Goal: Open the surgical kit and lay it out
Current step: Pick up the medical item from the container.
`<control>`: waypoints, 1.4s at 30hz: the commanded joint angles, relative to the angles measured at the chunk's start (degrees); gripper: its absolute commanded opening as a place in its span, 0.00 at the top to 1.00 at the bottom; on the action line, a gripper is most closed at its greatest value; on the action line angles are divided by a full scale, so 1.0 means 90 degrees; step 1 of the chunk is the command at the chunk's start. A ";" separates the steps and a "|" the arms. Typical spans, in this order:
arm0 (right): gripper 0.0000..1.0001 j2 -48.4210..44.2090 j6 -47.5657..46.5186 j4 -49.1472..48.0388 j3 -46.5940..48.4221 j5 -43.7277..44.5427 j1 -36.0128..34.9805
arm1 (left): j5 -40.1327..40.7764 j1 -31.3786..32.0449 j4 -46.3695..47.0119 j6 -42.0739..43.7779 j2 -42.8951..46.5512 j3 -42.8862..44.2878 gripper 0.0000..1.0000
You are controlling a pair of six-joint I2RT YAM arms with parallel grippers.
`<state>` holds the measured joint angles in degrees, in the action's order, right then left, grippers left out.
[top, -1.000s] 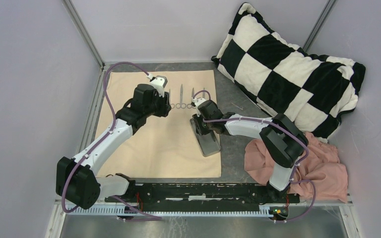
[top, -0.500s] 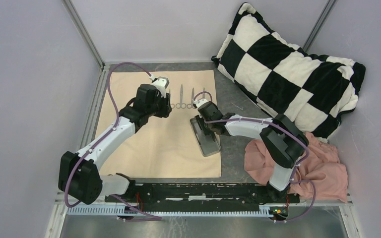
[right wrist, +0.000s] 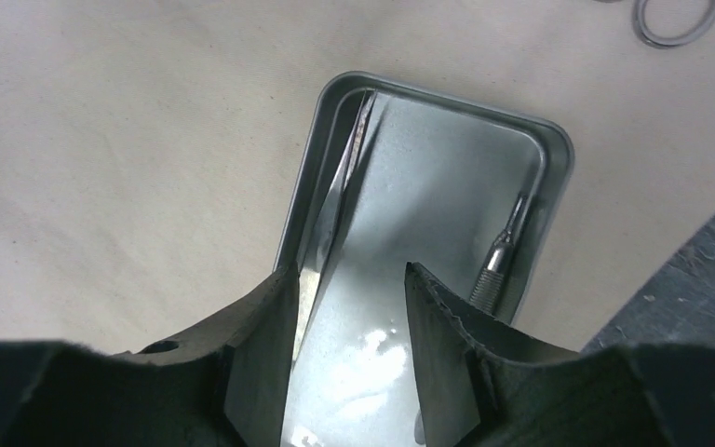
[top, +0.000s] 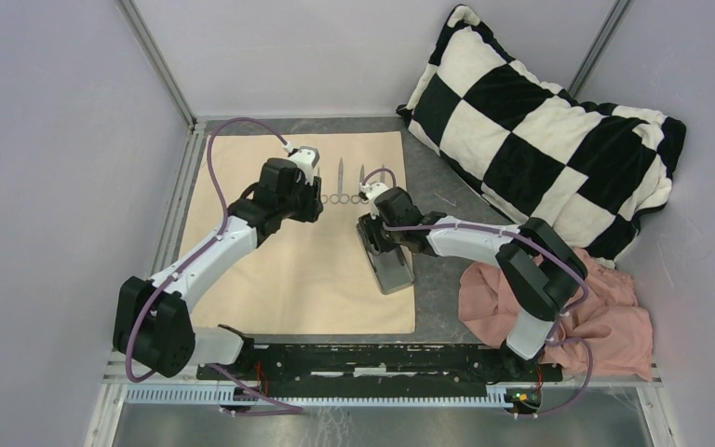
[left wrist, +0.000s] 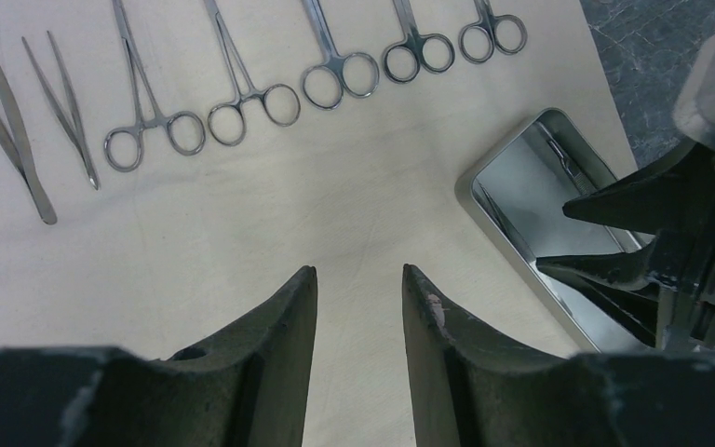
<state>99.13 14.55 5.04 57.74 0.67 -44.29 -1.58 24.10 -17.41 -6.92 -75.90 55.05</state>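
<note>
Right tool released, empty, poised over metal tray at right edge of beige wrap; tweezers, slim handle inside. Left tool released, drifted slightly right below laid-out instrument row. Layout looks unfinished.

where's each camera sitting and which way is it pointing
Top external: fixed above and behind the arms, looking down on the beige cloth wrap; both arms show.
Left wrist: on the left arm, facing down at the instruments; left tool at the bottom.
Right wrist: on the right arm, facing down into the metal tray; right tool at the bottom.
Shared: left wrist also sees that tray and the right tool.
</note>
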 commanded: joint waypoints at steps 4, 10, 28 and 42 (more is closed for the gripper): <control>0.47 0.0652 -0.0151 -0.0195 0.0642 -0.0244 0.0037 | 0.0063 -0.0002 0.0207 0.0213 -0.0083 0.0158 0.54; 0.45 0.0856 -0.0219 -0.0080 0.0652 0.0170 0.0032 | 0.0045 -0.0002 0.0189 0.0234 -0.0131 0.0202 0.55; 0.87 0.0198 0.0000 -0.0377 0.0027 0.0018 0.0092 | -0.0064 0.0003 0.0210 0.0193 -0.0029 0.0186 0.55; 1.00 -0.2009 0.1884 -0.2158 -0.1301 -0.1645 0.0432 | -0.2510 -0.0001 0.1779 -0.3646 0.1107 -0.0949 0.50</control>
<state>86.13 22.52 -3.75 50.48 -7.53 -41.32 -13.21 24.10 -13.43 -20.58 -69.56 52.64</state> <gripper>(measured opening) 0.125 0.494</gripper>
